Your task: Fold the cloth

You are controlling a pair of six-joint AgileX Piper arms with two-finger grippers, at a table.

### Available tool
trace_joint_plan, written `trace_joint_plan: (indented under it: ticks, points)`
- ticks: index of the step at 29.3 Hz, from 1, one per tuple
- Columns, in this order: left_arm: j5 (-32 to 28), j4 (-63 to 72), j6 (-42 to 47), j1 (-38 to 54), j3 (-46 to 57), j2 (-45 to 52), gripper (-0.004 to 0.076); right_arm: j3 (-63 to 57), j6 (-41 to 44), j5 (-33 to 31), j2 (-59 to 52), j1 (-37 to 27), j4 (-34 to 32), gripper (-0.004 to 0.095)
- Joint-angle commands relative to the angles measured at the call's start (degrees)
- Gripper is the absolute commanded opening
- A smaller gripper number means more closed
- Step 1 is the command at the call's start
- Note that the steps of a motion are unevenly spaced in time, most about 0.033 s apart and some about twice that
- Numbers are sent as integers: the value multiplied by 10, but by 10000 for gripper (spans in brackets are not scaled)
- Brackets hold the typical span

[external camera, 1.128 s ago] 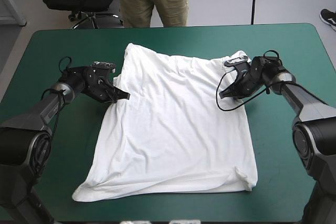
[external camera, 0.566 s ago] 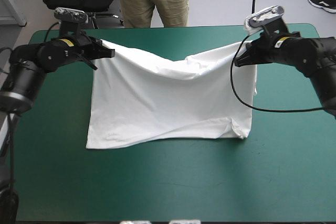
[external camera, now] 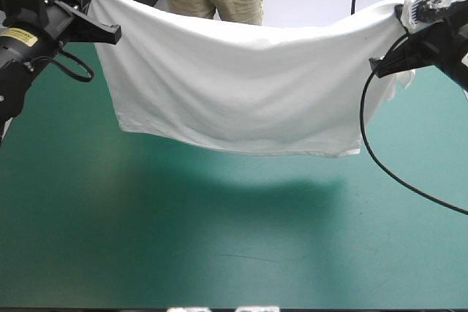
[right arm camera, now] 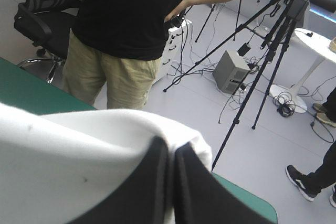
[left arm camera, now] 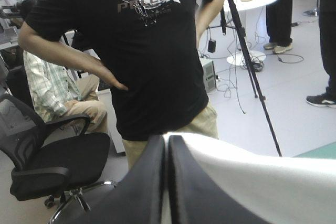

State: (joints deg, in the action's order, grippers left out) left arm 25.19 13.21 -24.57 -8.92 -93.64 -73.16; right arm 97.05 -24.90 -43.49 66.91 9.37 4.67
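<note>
The T-shirt [external camera: 241,85] is hanging in the air over the far half of the table [external camera: 219,253], spread out as one white sheet. Its long axis is running side to side, roughly in line with the table's far edge. The upper edge is sagging a little in the middle, and the lower hem appears to be hanging clear of the teal-green cover, throwing a broad shadow beneath it.

At the sheet's left upper corner the left gripper [external camera: 111,33] is holding on. Seen from its wrist, its black jaws are pressed all but together with the white cloth running out between them. At the right upper corner the right gripper [external camera: 379,71] is doing the same, its jaws pinching a bunched fold of the fabric.

From each pair of jaws the cloth is lying inward and downward, towards the other arm. Both arms are raised to much the same height and are sitting about as far back as each other, so neither is nearer the shirt; each is carrying its own end.

To my eye, the coming move is turning on that free hem. It needs to be the first part to touch the table, with both corners travelling together so the sheet is not skewing.

Counting up: one T-shirt, two grippers, one table.
</note>
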Motion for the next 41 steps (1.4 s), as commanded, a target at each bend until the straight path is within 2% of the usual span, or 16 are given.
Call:
trace_joint_plan:
  ticks: [1,5,7,9,13,14,15,17,19,22,25,27,29,33,36,41]
  points:
    - [-115,10,0,-2,-18,-20,-17,16,-14,99,21,-2,-5,-13]
    - [-241,10,0,-2,-18,-75,-17,16,-15,209,79,-2,-5,-13]
    - [-337,10,2,-2,-18,-122,-17,16,-18,317,140,-2,-5,-13]
    - [-401,10,2,-2,-18,-147,-17,16,-30,397,180,-2,-5,-13]
    - [-612,10,2,-2,-18,-198,-17,16,-98,604,248,-2,-5,-13]
    - [-645,9,2,-2,-18,-204,-17,16,-103,641,259,-2,-5,-13]
    - [-652,9,5,-2,-21,-205,-17,16,-103,663,266,-2,-3,-14]
    - [-645,10,3,-2,-22,-205,-17,16,-102,663,275,-2,6,-18]
    - [-626,10,3,-2,-22,-205,-17,16,-90,620,278,-2,22,-17]
    - [-542,10,3,-2,-22,-205,-17,16,-79,491,276,-2,55,-17]
    - [-381,10,3,-2,-22,-205,-17,8,-79,375,276,-2,79,-17]
    - [-230,15,5,-2,-21,-207,-17,-7,-76,310,276,-2,90,-18]
    - [-114,16,5,-2,-17,-216,-17,-26,-69,257,276,-2,97,-18]
    - [38,10,20,-2,13,-229,-17,-80,-46,172,275,-2,97,-17]
    - [83,-9,63,-2,58,-226,-17,-121,-36,136,269,-2,97,-17]
    - [94,-32,85,-2,146,-196,-17,-199,-36,115,228,-2,94,-17]
